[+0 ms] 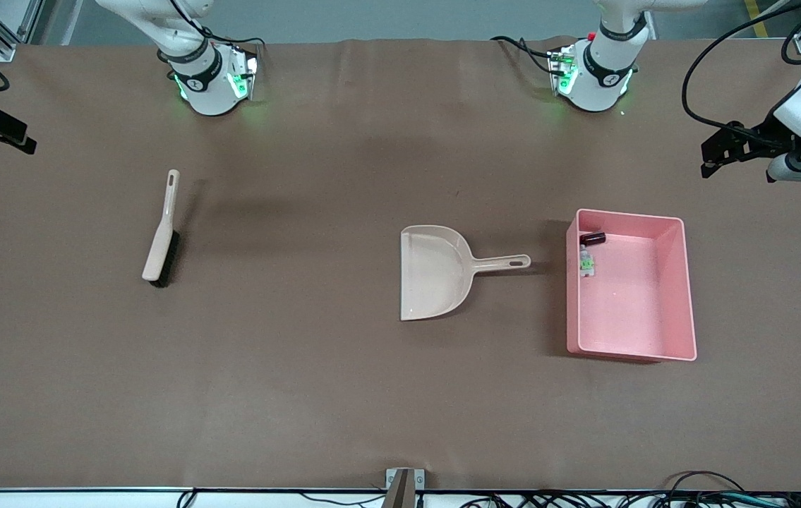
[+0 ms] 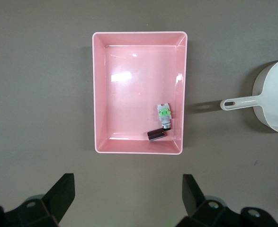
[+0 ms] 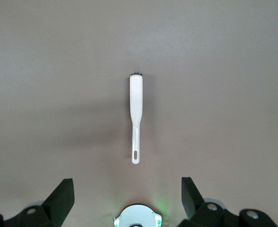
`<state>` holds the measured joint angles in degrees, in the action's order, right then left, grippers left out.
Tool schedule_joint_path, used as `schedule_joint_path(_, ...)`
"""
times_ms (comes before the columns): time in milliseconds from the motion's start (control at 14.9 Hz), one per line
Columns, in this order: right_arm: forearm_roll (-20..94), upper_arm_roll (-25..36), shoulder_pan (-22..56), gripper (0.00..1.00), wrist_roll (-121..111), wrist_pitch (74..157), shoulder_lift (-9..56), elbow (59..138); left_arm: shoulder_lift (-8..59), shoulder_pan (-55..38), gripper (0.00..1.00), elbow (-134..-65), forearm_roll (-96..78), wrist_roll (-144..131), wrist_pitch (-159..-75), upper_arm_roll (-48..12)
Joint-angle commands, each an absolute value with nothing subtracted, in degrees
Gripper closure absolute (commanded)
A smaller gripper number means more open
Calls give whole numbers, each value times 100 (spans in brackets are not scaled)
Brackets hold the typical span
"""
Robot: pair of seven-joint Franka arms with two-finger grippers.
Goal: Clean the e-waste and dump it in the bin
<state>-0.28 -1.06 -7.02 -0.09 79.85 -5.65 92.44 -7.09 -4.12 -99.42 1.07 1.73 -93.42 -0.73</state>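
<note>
The pink bin (image 1: 636, 303) stands on the table toward the left arm's end. Both e-waste parts lie in it by the wall that faces the dustpan: the small black block (image 1: 592, 238) and the white-grey part (image 1: 586, 262). The left wrist view looks straight down on the bin (image 2: 129, 94), the black block (image 2: 156, 135) and the white-grey part (image 2: 164, 116). My left gripper (image 1: 709, 159) is open and empty, high over the table's left-arm end; it also shows in its wrist view (image 2: 128, 194). My right gripper (image 1: 19, 137) is open and empty, high over the right-arm end.
A beige dustpan (image 1: 435, 271) lies empty mid-table, its handle (image 1: 506, 262) pointing at the bin; it also shows in the left wrist view (image 2: 276, 99). A beige brush (image 1: 161, 229) with dark bristles lies toward the right arm's end, below my right gripper (image 3: 127, 194) in its wrist view (image 3: 136, 109).
</note>
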Motion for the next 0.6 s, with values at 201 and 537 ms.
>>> schedule_joint_path(201,141,-96,-686,0,17,8322,-1115,9983,-712,-360,0,-9773,26,132,-9308,-88)
schedule_joint_path(537,141,-114,-677,0,44,8769,-2334,10798,-712,-360,0,-9756,18,-26,-9203,-88)
